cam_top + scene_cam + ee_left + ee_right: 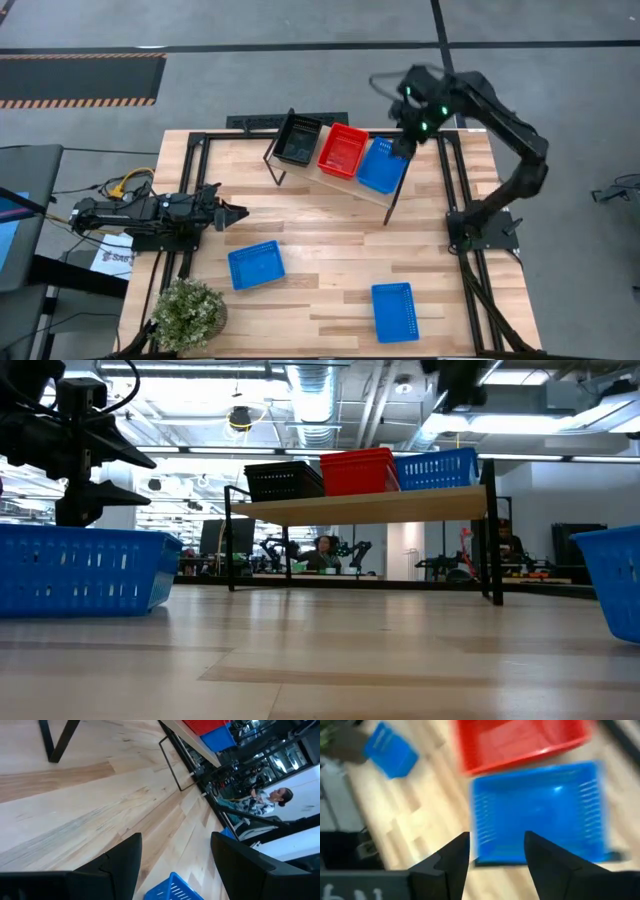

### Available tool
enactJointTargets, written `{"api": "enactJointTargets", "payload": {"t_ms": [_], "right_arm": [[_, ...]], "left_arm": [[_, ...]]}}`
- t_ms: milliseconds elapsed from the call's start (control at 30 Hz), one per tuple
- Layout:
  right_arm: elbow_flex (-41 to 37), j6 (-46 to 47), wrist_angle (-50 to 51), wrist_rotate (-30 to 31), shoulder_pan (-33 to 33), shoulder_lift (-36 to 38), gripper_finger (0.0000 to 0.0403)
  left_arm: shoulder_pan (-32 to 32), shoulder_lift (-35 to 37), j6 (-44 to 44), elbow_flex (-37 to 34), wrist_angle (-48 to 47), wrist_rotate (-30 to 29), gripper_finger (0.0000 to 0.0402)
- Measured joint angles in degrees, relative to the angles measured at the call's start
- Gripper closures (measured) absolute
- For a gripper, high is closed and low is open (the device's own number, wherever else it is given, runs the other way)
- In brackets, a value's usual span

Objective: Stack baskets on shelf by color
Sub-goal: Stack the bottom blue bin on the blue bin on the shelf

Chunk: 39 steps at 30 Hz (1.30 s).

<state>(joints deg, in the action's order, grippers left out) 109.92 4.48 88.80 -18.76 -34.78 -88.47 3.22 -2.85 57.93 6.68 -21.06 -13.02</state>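
The shelf (352,181) stands at the table's far edge and carries black baskets (298,138), red baskets (343,150) and a blue basket (381,165) side by side. In the low view the black basket (283,480), the red basket (357,470) and the blue basket (435,467) sit on the board. Two more blue baskets lie flat on the table, one at near left (256,265) and one at near right (395,311). My right gripper (496,837) hovers open above the shelf's blue basket (540,810). My left gripper (176,840) waits open at the table's left edge.
A potted plant (187,312) stands at the table's near left corner. Cables and a device lie left of the table beside the left arm. The shelf's black rod legs (392,205) reach down onto the tabletop. Bare wood lies between the shelf and the two blue baskets.
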Motion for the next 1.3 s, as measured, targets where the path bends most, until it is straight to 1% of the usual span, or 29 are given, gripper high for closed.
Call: {"api": "enactJointTargets", "payload": {"t_ms": [33,133,267,333,400,467,533,600,700,833,967,1200,1300], "right_arm": [[-0.61,2.19,0.09,0.17,2.73,1.28,0.0197],[-3.38,10.63,-0.21,3.71,12.20,4.62,0.0203],[-9.25,25.32,-3.59,8.31,28.51,8.70,0.0206],[-13.32,30.11,-5.75,9.48,37.09,9.05,0.0205],[-17.26,33.99,-7.05,11.20,44.13,8.51,0.0203],[-21.31,36.79,-7.86,12.14,49.44,8.02,0.0201],[-25.32,38.47,-9.97,12.46,53.19,6.63,0.0198],[-29.36,39.15,-13.60,12.50,55.70,5.18,0.0196],[-34.72,39.25,-21.31,12.36,57.80,3.19,0.0194],[-40.58,38.63,-31.72,11.34,58.42,0.14,0.0194],[-44.27,36.70,-38.01,10.01,58.31,-2.43,0.0194],[-45.67,33.25,-39.89,5.79,59.15,-6.38,0.0194],[-45.66,33.16,-40.70,5.33,60.03,-7.64,0.0194]], "left_arm": [[0.02,0.00,-0.25,0.00,0.02,0.13,0.0177],[0.02,0.00,-0.26,0.00,0.05,0.35,0.0177],[0.02,0.00,-0.44,-0.02,0.11,0.89,0.0177],[0.00,0.00,-1.80,-0.02,0.08,2.24,0.0177],[0.01,0.00,-2.98,-0.02,0.07,3.57,0.0177],[0.02,0.00,-3.69,-0.02,0.04,4.20,0.0177],[0.02,0.00,-4.40,-0.02,0.00,4.20,0.0177],[0.02,0.00,-5.13,-0.02,-0.05,3.81,0.0177],[0.02,0.00,-5.37,0.00,-0.26,3.30,0.0177],[0.02,0.00,-6.38,0.00,-0.28,3.56,0.0177],[0.02,0.00,-6.18,0.00,-0.35,3.61,0.0177],[0.02,0.00,-5.79,0.00,-0.44,4.46,0.0177],[0.02,0.00,-5.77,0.00,-0.47,5.29,0.0177]]}}
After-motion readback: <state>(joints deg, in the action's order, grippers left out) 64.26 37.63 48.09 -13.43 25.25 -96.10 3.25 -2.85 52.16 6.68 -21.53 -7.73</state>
